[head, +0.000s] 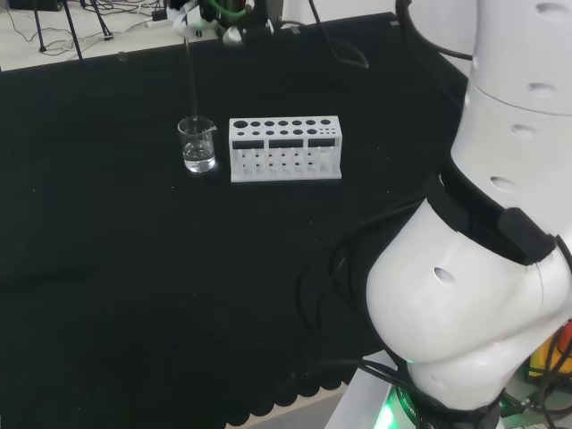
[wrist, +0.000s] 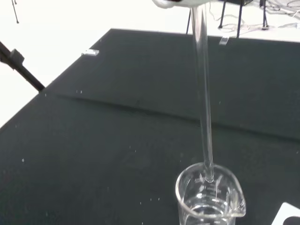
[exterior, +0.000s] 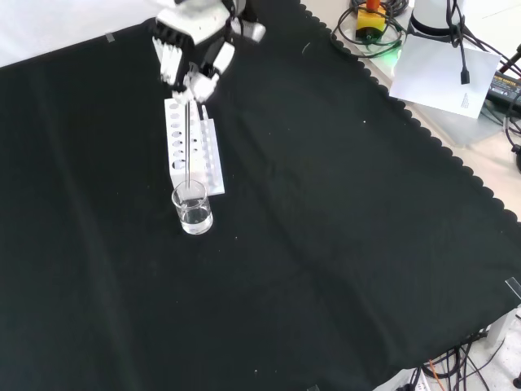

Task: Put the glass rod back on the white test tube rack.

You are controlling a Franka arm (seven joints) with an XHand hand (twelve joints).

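Black-clothed tabletop (exterior: 342,244), and at the front view's upper left my hand (exterior: 191,49) pinches the glass rod (exterior: 188,142) upright, its tip just inside the beaker (exterior: 193,210), ready to lift toward the white rack (exterior: 191,147) beside it.

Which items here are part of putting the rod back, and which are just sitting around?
Part of the job:
- glass rod, its lower end in the beaker
- white rack
- hand, pinching the rod's top
- beaker, holding clear liquid

Just lying about:
- cables beyond the cloth edge
- white sheet
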